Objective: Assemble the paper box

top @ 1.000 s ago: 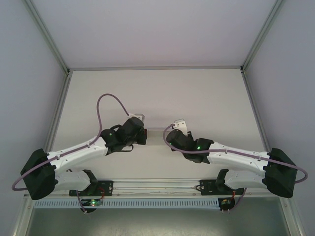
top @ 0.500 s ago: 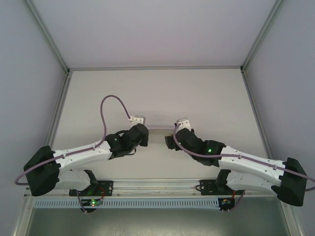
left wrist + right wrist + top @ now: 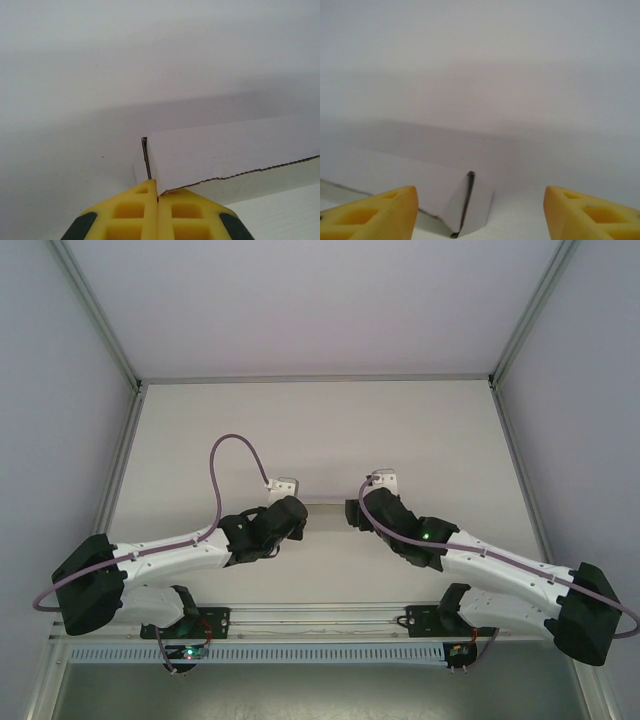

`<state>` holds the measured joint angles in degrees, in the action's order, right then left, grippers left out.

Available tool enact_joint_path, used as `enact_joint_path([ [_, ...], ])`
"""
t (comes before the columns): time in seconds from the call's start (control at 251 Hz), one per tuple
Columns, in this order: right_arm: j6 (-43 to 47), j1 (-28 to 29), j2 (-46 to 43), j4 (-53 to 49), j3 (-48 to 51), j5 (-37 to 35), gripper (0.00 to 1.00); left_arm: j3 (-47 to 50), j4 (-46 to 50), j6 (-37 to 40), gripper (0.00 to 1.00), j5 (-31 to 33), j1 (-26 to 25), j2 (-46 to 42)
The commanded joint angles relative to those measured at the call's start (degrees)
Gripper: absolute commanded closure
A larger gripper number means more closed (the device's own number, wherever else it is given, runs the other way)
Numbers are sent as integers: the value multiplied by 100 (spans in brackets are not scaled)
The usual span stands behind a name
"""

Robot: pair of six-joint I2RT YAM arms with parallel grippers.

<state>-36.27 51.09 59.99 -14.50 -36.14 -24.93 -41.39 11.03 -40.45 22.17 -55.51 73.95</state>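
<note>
BOX: white thin paperboard box is lying on pale flat table | LEFT: left gripper is clamping its wall, jaws together | RIGHT: right gripper is hovering, jaws apart, end corner between them | ADVICE: centring on that corner before closing is likely preventing creases

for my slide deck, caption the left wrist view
Left gripper shut on a corner flap of the white paper box.

You've got open bench past the arms, out to the walls. In the middle the paper box blocks you: left gripper clamped on one end, right gripper spread wide at the other.
</note>
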Motion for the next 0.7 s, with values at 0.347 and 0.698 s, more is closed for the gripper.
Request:
enact_joint_path([
  [0.347, -963, -135, 367, -62, 885, 1056, 67, -3, 511, 414, 97, -403, -92, 87],
  [0.698, -1070, -143, 351, 398, 663, 2177, 76, -57, 445, 455, 95, -380, -93, 55],
])
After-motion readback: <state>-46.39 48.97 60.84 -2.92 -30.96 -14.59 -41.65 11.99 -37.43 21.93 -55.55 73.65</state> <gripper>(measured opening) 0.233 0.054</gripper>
